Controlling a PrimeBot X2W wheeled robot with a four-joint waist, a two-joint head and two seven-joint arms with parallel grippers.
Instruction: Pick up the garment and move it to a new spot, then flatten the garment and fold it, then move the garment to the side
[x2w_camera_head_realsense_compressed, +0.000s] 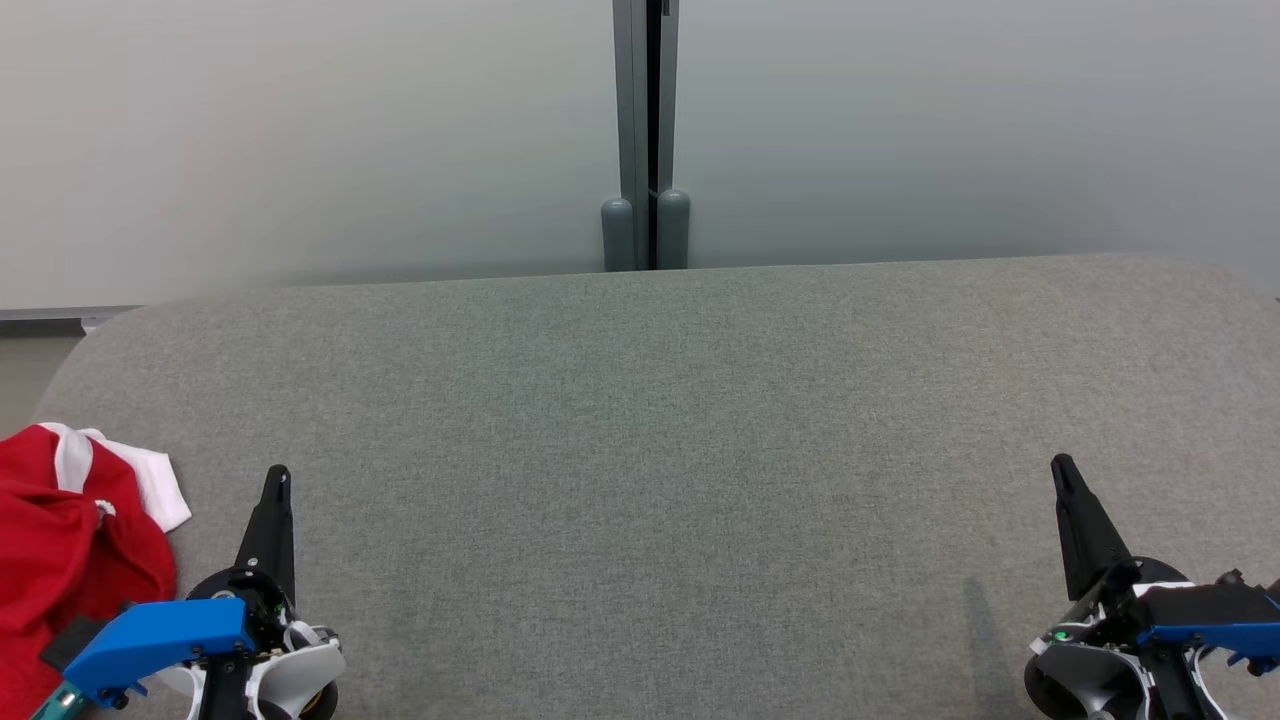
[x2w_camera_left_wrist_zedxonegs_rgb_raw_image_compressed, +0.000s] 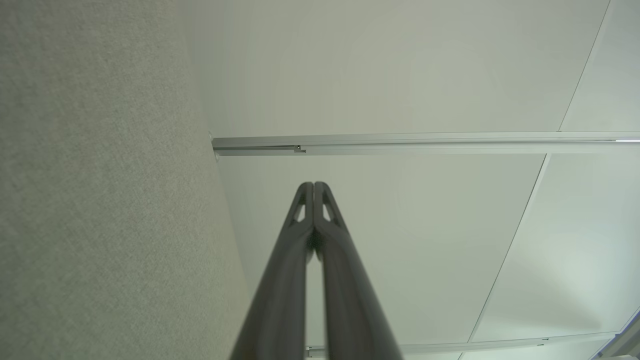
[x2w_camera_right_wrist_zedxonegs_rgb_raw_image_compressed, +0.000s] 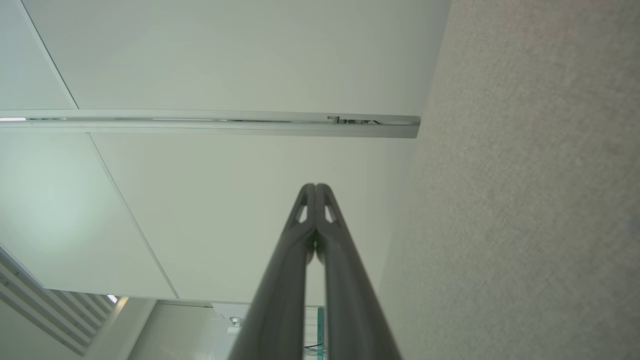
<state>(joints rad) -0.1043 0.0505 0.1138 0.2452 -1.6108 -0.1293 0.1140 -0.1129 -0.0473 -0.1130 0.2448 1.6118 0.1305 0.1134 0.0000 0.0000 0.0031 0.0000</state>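
Note:
A crumpled red garment (x2w_camera_head_realsense_compressed: 60, 560) with white trim lies at the near left corner of the grey fabric surface (x2w_camera_head_realsense_compressed: 660, 450), partly cut off by the head view's left edge. My left gripper (x2w_camera_head_realsense_compressed: 278, 476) rests just right of the garment, apart from it, fingers pressed together and holding nothing. My right gripper (x2w_camera_head_realsense_compressed: 1060, 466) sits at the lower right, also shut and empty. In the left wrist view the left gripper (x2w_camera_left_wrist_zedxonegs_rgb_raw_image_compressed: 313, 185) shows its tips touching; the right wrist view shows the right gripper (x2w_camera_right_wrist_zedxonegs_rgb_raw_image_compressed: 315, 186) the same way.
Pale frosted wall panels stand behind the surface, joined by a grey vertical post (x2w_camera_head_realsense_compressed: 646, 140) at the back middle. The surface's rounded left corner and edge run near the garment. Both wrist views show the grey surface (x2w_camera_left_wrist_zedxonegs_rgb_raw_image_compressed: 100, 200) beside wall panels with metal rails (x2w_camera_right_wrist_zedxonegs_rgb_raw_image_compressed: 210, 122).

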